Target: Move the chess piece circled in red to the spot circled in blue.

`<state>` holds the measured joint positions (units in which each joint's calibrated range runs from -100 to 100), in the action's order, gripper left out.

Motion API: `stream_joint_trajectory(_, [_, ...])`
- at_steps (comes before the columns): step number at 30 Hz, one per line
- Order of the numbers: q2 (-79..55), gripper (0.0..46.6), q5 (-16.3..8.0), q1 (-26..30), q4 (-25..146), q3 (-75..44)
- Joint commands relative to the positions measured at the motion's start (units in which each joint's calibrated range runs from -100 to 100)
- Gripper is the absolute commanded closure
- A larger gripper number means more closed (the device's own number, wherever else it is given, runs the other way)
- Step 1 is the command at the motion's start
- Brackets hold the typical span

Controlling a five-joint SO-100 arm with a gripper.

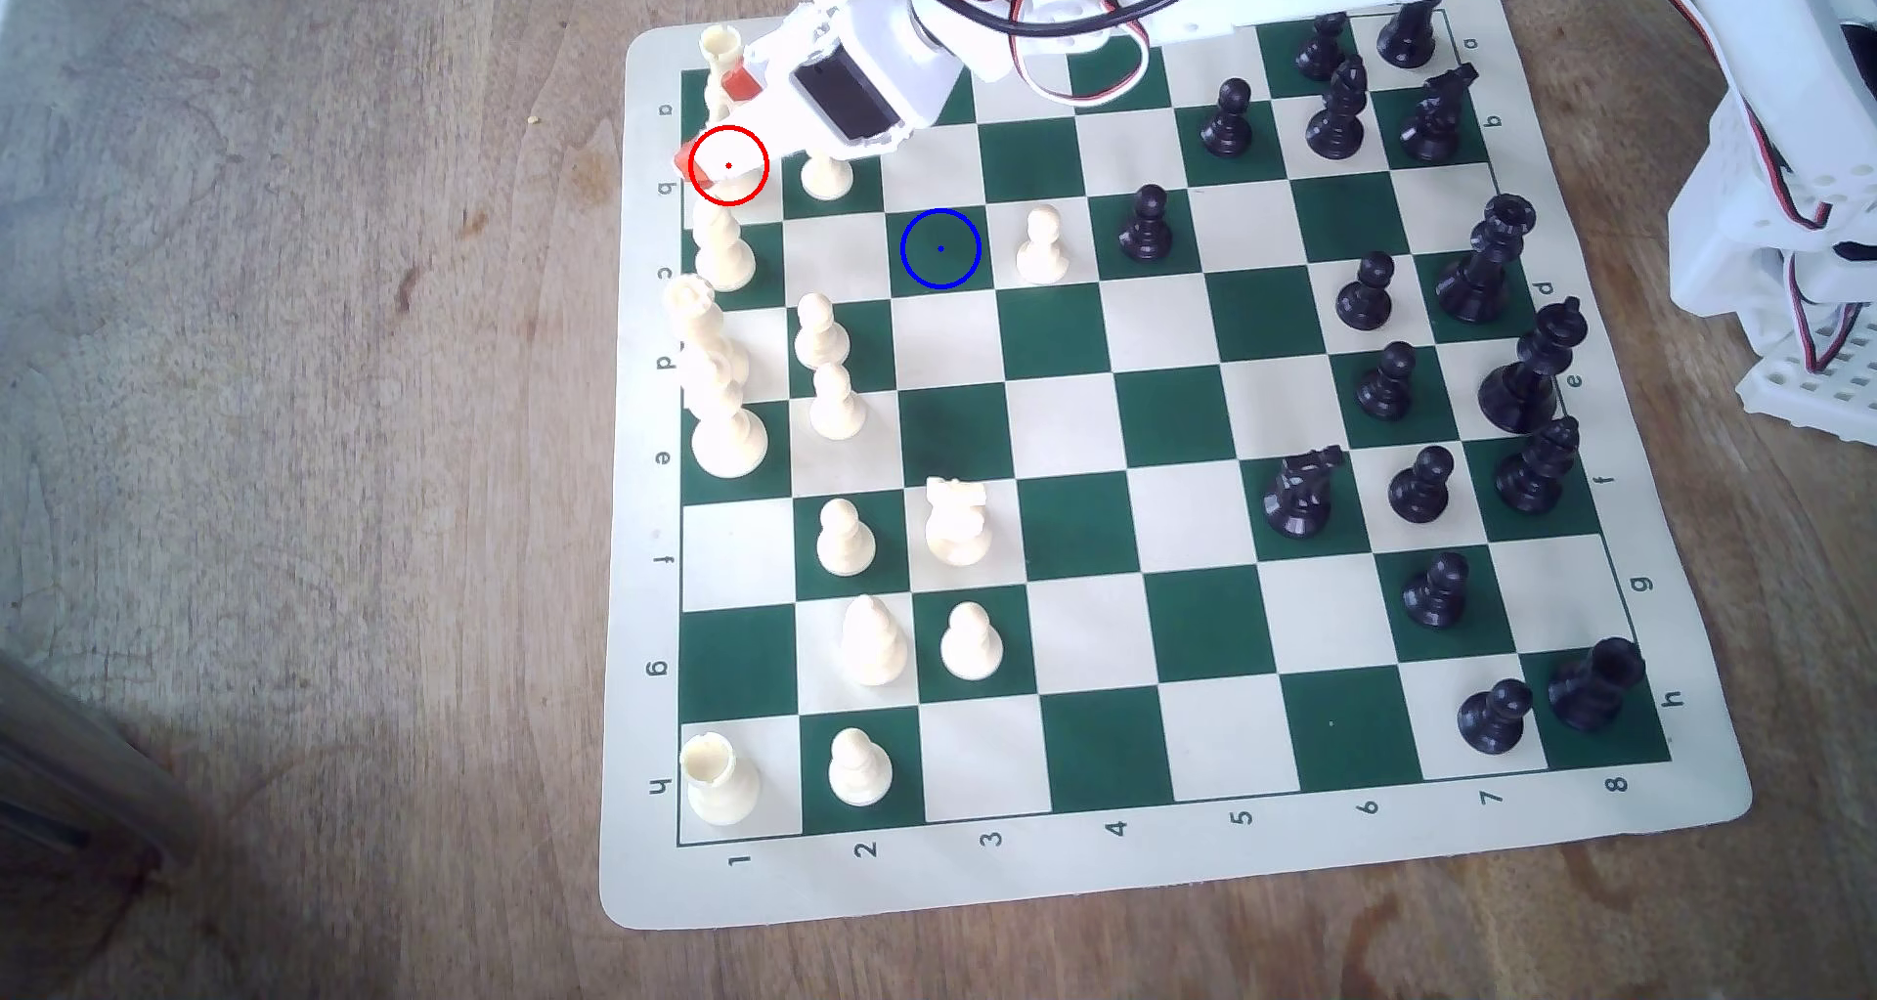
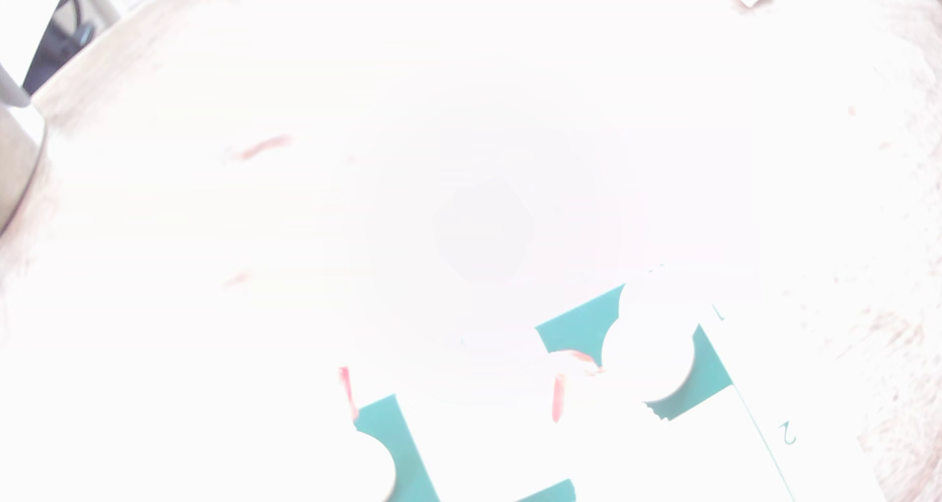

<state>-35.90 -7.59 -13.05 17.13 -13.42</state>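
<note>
My gripper (image 1: 717,122) hangs over the board's far corner at the exterior view's left, its jaws apart and open. One red-padded finger (image 1: 745,84) is near the corner rook. The other finger (image 1: 691,159) lies at the red ring (image 1: 728,165), which marks a cream square. The cream knight sits under the white fingers and I cannot separate it from them. The blue-ringed dark green square (image 1: 941,248) is bare, two squares to the right and one row nearer. The wrist view is washed out; two red pad edges (image 2: 347,395) show wide apart.
A cream rook (image 1: 719,46) stands just behind the fingers. A cream pawn (image 1: 826,176) and a cream bishop (image 1: 723,249) stand close beside the red ring. Another cream pawn (image 1: 1041,244) is next to the blue ring. A second cream knight (image 1: 957,523) stands mid-board.
</note>
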Motion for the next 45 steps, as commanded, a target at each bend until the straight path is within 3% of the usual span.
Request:
stream_joint_trajectory(1, [2.1,25.9,-0.2,0.3,-1.1,-4.9])
stream_joint_trajectory(19, [0.2,26.1,-0.8,-0.2,-3.7,-5.7])
stream_joint_trajectory(31, [0.3,40.9,-0.8,-0.2,-3.5,-5.7])
stream_joint_trajectory(45, [1.5,46.4,-0.5,0.0,-1.7,-5.7])
